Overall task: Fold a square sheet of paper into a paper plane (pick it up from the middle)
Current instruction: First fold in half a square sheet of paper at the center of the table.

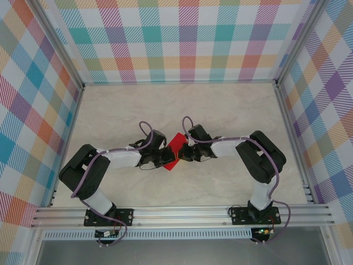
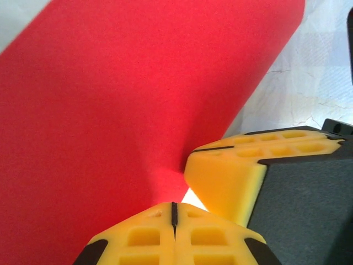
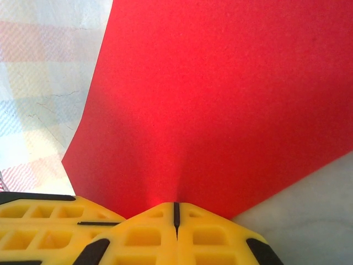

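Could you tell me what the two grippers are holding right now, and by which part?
Both hold the red paper. The left gripper and the right gripper are each shut on its edge, pinching side by side at neighbouring spots.

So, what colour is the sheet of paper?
The paper is plain bright red, clearest in the right wrist view.

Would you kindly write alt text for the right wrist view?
Red paper, pinched at its near side by the shut yellow right hand, spreads up and away. The left hand sits at bottom left, over a pale table.
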